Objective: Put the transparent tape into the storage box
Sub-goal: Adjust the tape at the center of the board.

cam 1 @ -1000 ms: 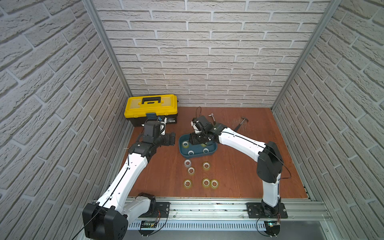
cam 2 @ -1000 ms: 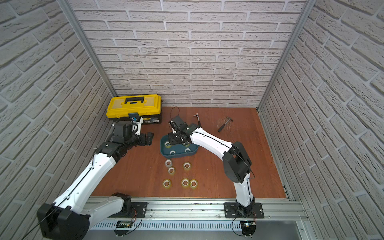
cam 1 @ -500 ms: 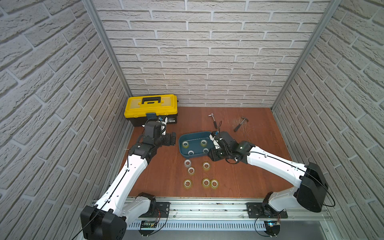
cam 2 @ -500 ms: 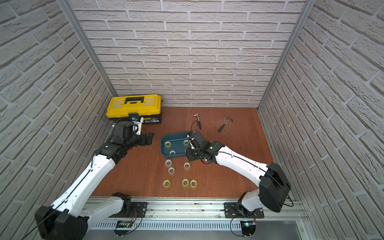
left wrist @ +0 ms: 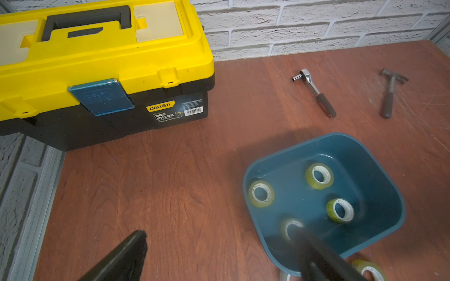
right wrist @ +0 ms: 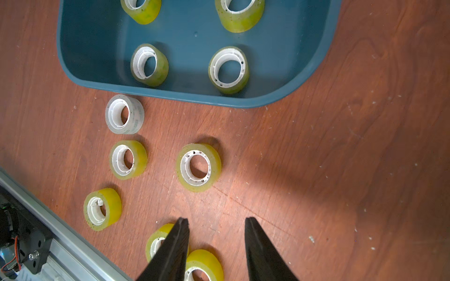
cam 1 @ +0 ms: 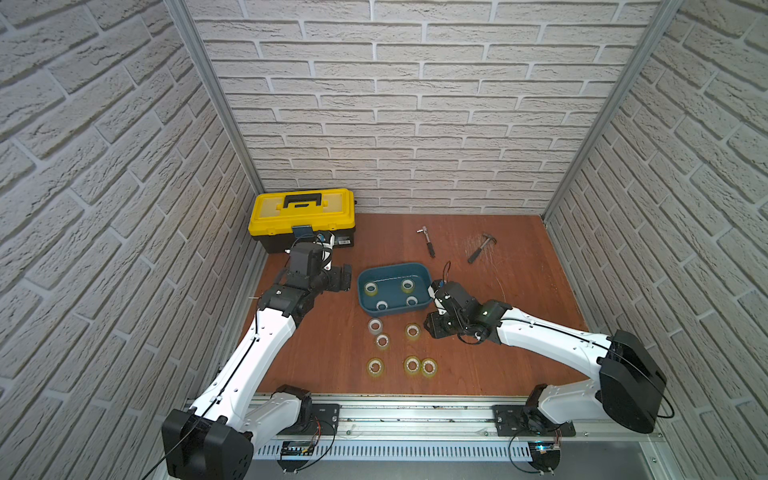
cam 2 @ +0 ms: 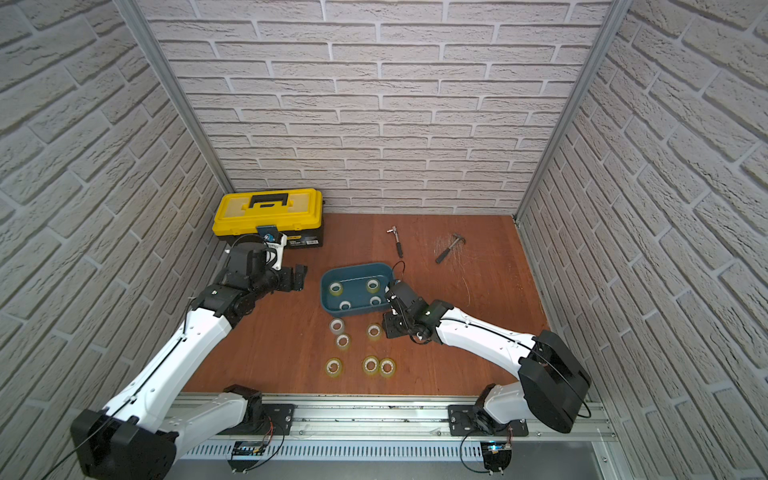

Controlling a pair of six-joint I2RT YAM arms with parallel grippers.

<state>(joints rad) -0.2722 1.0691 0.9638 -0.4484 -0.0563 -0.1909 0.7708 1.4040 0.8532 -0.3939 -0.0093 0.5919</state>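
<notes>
Both claws are empty, with the tape split between box and tabletop.
The right claw (right wrist: 216, 220) hangs spread over the tabletop (cam 1: 478, 374), nothing between its jaws, just beside the nearest roll (right wrist: 198, 166). Four rolls (cam 1: 407, 285) lie flat inside the box (cam 1: 394, 268); six loose rolls (cam 1: 375, 367) sit on the tabletop in front of it. The left claw (left wrist: 218, 233) is spread wide beside the box, clear of its rim.

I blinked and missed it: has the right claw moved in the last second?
Yes. The right gripper left the storage box and now sits over the table beside its near rim.
</notes>
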